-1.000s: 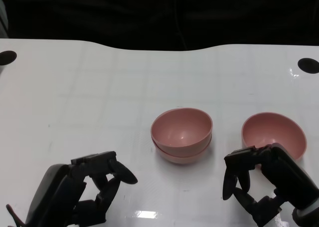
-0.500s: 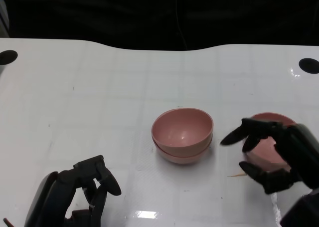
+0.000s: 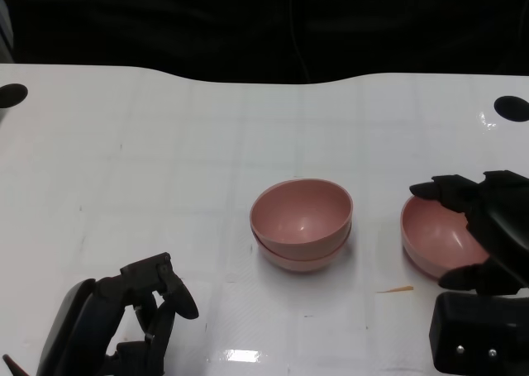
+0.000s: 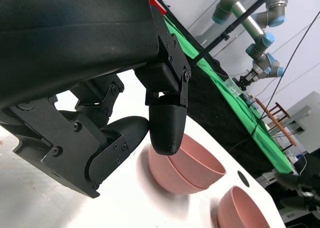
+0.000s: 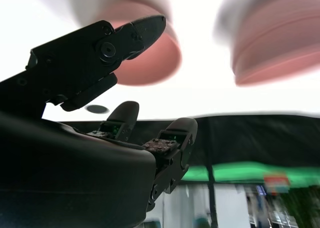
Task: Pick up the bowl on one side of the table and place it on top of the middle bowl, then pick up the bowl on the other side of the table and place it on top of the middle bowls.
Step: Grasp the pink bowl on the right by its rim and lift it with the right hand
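Observation:
Two pink bowls sit stacked at the middle of the white table. A single pink bowl stands on the table to their right. My right hand hovers over that bowl with its fingers spread, some above the far rim and one at the near side. It holds nothing. The blurred right wrist view shows its fingers before the single bowl, with the stack beyond. My left hand rests at the lower left, fingers curled in on nothing. Its wrist view shows the fingers, the stack and the single bowl.
A black round mark lies at each far corner of the table. A small brown sliver lies on the table between the stack and the right bowl. Behind the table's back edge all is dark.
My right hand has turned and moved out over the right bowl with its fingers spreading. The left hand has drawn back slightly toward the lower left.

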`<action>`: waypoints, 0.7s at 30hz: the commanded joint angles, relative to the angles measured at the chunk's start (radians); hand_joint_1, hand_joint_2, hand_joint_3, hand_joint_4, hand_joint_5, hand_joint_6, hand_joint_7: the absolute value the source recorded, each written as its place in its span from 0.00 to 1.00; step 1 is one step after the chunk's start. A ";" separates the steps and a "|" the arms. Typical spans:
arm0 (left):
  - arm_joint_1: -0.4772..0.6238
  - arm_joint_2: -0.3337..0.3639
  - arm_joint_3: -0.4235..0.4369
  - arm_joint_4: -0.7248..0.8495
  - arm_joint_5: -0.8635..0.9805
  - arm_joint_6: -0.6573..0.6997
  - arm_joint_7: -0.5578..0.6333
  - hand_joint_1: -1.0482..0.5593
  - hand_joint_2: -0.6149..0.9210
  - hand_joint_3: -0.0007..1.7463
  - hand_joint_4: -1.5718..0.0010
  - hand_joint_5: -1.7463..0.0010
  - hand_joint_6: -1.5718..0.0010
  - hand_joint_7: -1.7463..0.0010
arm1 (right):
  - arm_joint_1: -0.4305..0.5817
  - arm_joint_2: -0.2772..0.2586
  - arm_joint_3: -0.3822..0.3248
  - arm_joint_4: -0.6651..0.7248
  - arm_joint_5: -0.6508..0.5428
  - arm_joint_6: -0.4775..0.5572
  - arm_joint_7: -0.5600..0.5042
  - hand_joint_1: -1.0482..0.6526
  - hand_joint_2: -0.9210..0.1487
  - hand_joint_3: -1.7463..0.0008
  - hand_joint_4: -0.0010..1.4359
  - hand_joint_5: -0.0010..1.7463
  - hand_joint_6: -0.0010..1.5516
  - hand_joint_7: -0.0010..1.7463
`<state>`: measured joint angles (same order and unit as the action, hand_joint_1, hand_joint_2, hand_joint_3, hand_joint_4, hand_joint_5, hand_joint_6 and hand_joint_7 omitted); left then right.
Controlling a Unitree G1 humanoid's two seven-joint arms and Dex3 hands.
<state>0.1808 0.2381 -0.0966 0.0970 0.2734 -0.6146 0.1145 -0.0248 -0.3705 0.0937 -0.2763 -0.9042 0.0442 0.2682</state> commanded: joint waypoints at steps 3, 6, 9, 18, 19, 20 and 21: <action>-0.005 -0.001 0.011 0.001 0.004 -0.002 -0.009 0.54 0.64 0.78 0.42 0.02 0.47 0.16 | -0.015 -0.033 0.036 -0.004 -0.024 0.066 0.070 0.26 0.18 1.00 0.25 0.26 0.30 0.03; -0.006 -0.005 0.010 -0.002 0.008 0.000 -0.010 0.53 0.64 0.78 0.43 0.02 0.47 0.16 | -0.026 -0.040 0.053 0.022 -0.021 0.074 0.070 0.26 0.17 1.00 0.28 0.22 0.30 0.02; -0.004 -0.010 0.009 -0.013 0.021 0.005 -0.005 0.53 0.64 0.78 0.42 0.03 0.47 0.16 | -0.052 -0.043 0.080 0.076 -0.034 0.083 0.063 0.28 0.17 1.00 0.30 0.19 0.31 0.01; -0.002 -0.019 0.009 -0.026 0.030 0.003 -0.014 0.53 0.64 0.79 0.42 0.04 0.47 0.17 | -0.165 -0.041 0.187 0.306 -0.059 0.078 0.025 0.38 0.12 0.99 0.38 0.08 0.32 0.00; -0.002 -0.019 0.009 -0.027 0.029 0.002 -0.014 0.53 0.64 0.79 0.42 0.04 0.47 0.17 | -0.174 -0.040 0.196 0.323 -0.059 0.080 0.019 0.41 0.11 0.99 0.39 0.07 0.32 0.00; -0.001 -0.018 0.010 -0.028 0.030 0.000 -0.015 0.54 0.64 0.79 0.42 0.04 0.47 0.17 | -0.189 -0.035 0.210 0.359 -0.063 0.080 0.002 0.42 0.10 0.99 0.39 0.07 0.32 0.00; 0.000 -0.017 0.011 -0.029 0.031 -0.002 -0.016 0.54 0.64 0.79 0.42 0.04 0.47 0.17 | -0.205 -0.032 0.225 0.393 -0.069 0.080 -0.011 0.44 0.09 0.99 0.41 0.07 0.32 0.01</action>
<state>0.1773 0.2137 -0.0936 0.0805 0.3103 -0.6133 0.1068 -0.2039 -0.3975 0.3076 0.0773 -0.9643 0.1211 0.2781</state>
